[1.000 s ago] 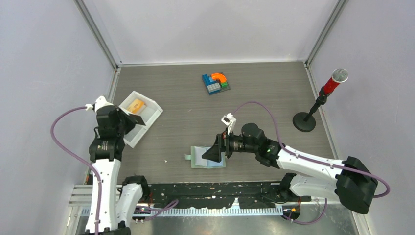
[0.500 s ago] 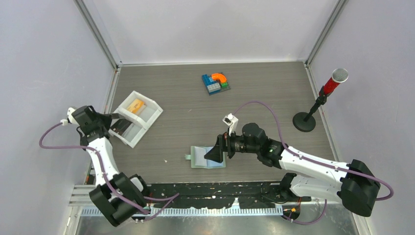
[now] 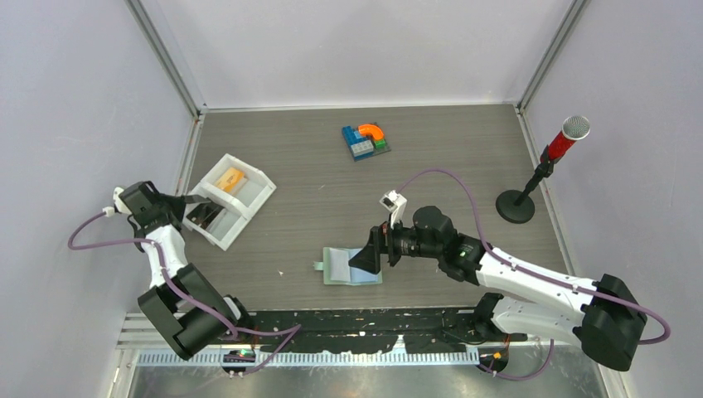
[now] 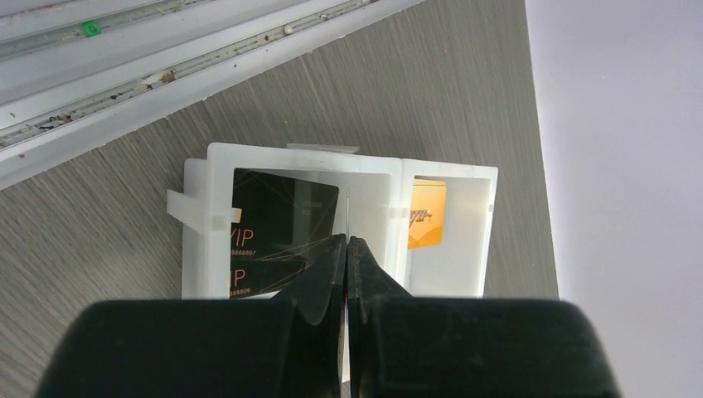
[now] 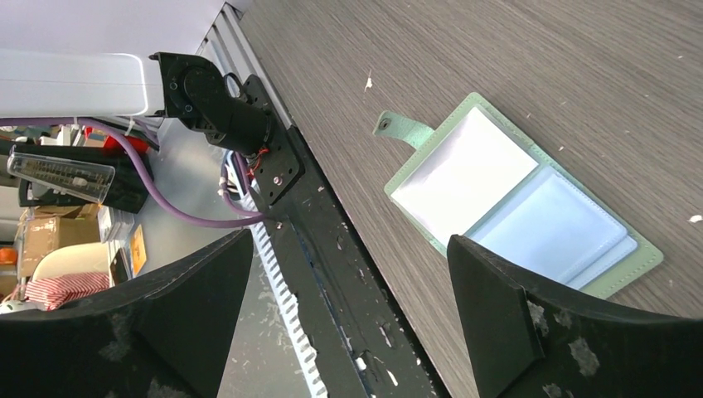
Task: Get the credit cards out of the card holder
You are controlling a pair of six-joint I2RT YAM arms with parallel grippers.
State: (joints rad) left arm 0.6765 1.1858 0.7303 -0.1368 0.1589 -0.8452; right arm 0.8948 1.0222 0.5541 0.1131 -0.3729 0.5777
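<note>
While left gripper (image 4: 346, 240) is shut on a card, at tray (image 4: 373, 166) w/ credit cards (image 4: 282, 215), right gripper (image 5: 348, 240) gapes wide, empty, over card holder (image 5: 514, 199).

The card holder (image 3: 351, 267) lies open at front centre. Left of it, the tray (image 3: 254, 194) holds credit cards (image 3: 231, 177) in its 2 compartments; toy blocks (image 3: 366, 141) sit far behind.

The left arm (image 3: 166, 253) is bent up at the left side of the surface. Its elbow sits low near its base, and its wrist (image 3: 143, 204) is up high, pointing to the right. Its jaws are pressed tight together on a thin card. The right arm (image 3: 522, 280) lies long and low, reaching to the left. Its jaws are spread wide apart and are empty.
</note>
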